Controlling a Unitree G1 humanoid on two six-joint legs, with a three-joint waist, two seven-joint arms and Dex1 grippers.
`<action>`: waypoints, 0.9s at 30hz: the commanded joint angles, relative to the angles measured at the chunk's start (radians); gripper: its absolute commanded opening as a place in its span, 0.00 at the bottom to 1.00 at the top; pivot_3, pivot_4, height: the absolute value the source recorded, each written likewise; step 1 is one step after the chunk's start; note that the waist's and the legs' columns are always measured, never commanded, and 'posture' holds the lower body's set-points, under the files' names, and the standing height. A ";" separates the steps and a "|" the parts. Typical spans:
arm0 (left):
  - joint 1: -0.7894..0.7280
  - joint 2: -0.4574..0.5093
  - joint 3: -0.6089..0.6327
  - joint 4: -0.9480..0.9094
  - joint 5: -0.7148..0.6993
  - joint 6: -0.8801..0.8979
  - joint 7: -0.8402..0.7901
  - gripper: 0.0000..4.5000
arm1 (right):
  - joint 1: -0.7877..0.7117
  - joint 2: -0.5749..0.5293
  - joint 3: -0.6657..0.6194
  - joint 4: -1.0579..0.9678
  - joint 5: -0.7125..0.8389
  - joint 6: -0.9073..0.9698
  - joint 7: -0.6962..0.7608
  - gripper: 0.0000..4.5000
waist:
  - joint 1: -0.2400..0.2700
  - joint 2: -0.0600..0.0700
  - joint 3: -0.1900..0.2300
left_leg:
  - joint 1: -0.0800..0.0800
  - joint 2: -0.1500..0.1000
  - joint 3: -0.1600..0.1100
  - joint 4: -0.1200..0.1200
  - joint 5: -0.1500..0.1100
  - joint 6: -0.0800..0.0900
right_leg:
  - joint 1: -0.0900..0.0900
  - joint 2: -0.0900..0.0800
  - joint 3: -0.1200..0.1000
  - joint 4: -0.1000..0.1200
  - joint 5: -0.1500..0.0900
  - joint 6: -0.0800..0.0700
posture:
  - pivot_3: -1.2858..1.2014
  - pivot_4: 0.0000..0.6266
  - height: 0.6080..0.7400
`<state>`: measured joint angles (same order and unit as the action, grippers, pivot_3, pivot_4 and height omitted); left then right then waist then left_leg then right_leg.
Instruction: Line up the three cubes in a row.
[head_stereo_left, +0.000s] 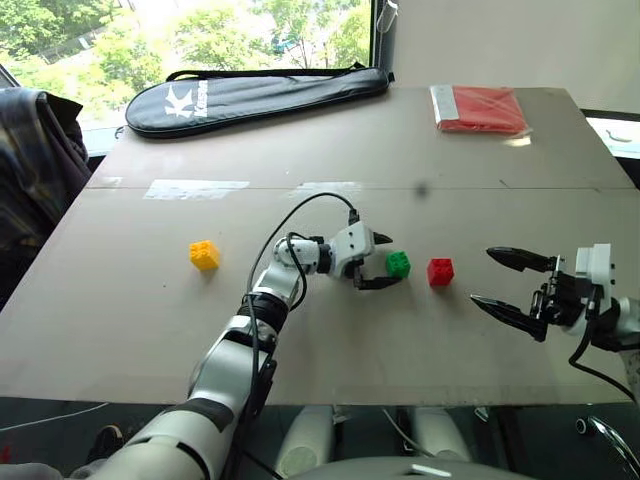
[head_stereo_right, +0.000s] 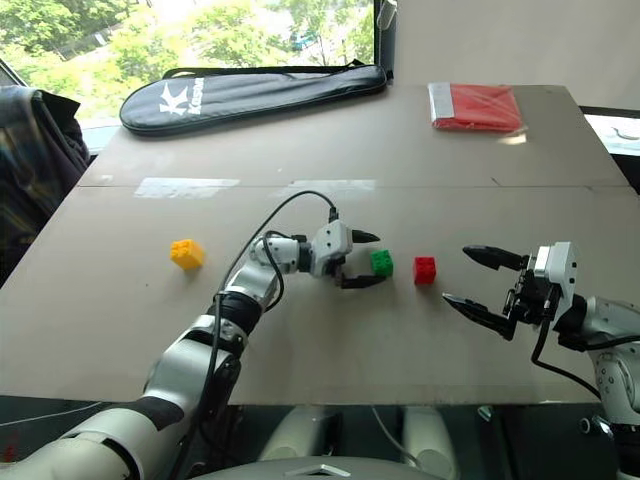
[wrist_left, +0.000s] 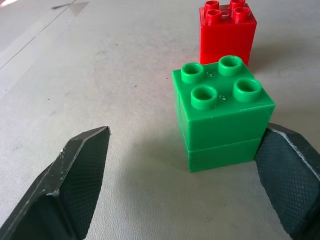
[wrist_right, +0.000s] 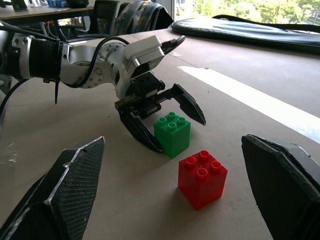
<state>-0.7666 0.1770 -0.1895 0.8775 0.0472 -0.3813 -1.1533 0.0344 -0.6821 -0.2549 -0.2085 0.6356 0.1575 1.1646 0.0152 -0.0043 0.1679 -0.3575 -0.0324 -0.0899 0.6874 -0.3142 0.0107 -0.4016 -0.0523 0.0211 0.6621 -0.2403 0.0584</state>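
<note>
Just green cube (head_stereo_left: 398, 263), red cube (head_stereo_left: 440, 271), yellow cube (uncontained)

Three studded plastic cubes are sitting upright, studs up, on the table. The green cube (head_stereo_left: 398, 264) is standing between the spread fingers of the left gripper (head_stereo_left: 383, 262), close against one finger and apart from the other, not lifted. The red cube (head_stereo_left: 440, 272) is resting just beyond the green one, on its side away from that gripper, a small gap separating them, and between the two grippers. The yellow cube (head_stereo_left: 204, 255) is lying well apart, far behind the left gripper's wrist.
</note>
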 joint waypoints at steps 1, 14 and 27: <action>0.031 -0.017 -0.039 -0.007 0.010 0.025 -0.007 0.87 | -0.005 -0.003 -0.019 -0.021 0.004 -0.012 -0.007 1.00 | 0.000 0.000 0.000 | 0.000 0.000 0.000 0.000 0.000 0.000 | 0.000 0.000 0.000 0.000 0.000 0.000 | 0.52 0.24 1.00; 0.035 0.014 -0.049 -0.034 -0.020 0.036 -0.106 0.27 | 0.018 -0.003 -0.026 -0.031 0.012 -0.015 -0.009 1.00 | -0.002 0.000 0.000 | -0.001 0.000 0.000 0.000 0.000 0.000 | 0.000 0.000 -0.001 -0.001 0.000 0.000 | 0.52 0.24 1.00; 0.027 0.069 -0.053 -0.021 -0.049 -0.003 -0.211 0.27 | 0.044 -0.025 -0.020 -0.014 -0.011 -0.037 0.029 1.00 | -0.027 0.000 0.000 | -0.001 0.001 0.000 -0.001 0.000 0.000 | -0.001 0.001 -0.001 -0.001 0.000 0.000 | 0.52 0.24 1.00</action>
<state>-0.7428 0.2414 -0.2195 0.8305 -0.0252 -0.3748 -1.3633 0.0738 -0.6965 -0.2550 -0.2092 0.6291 0.1464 1.1824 -0.0123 -0.0043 0.1680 -0.3588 -0.0319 -0.0902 0.6868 -0.3142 0.0108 -0.4025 -0.0518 0.0204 0.6608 -0.2404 0.0583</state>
